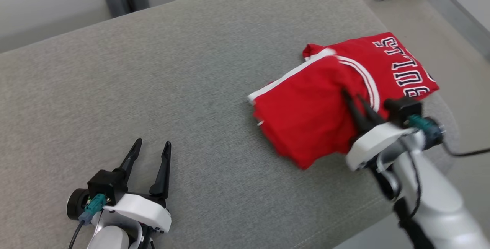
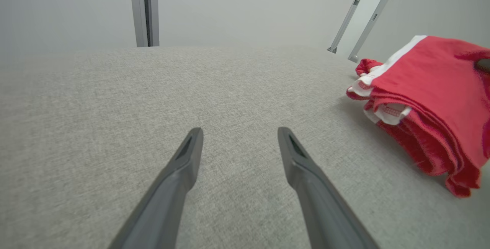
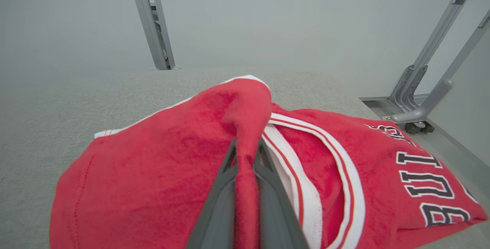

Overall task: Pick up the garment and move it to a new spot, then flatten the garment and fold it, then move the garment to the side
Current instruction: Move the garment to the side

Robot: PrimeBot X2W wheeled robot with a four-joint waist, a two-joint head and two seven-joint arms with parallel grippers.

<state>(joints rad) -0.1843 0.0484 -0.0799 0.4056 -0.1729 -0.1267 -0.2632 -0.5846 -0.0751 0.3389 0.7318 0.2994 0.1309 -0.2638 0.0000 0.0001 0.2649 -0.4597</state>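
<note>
Dragging the jersey (image 1: 306, 119) sideways looks like the job here. It sits in folded layers at the right of the frame, near the edge of the cushion (image 1: 153, 69). I'd go slow and low so the layers don't spill apart. Right claw (image 1: 352, 95) is pressed together, pinching a ridge of red cloth. Left claw (image 1: 153, 144), lower left, is spread wide over bare cushion, holding nothing.

The left gripper (image 1: 153, 142) sits low at the near left, its two dark fingers spread wide and pointing forward, with nothing between them. The right arm (image 1: 440, 203) reaches in from the near right. The right gripper (image 1: 352, 94) has its fingers pressed together, pinching a fold of the garment (image 1: 306, 119).
</note>
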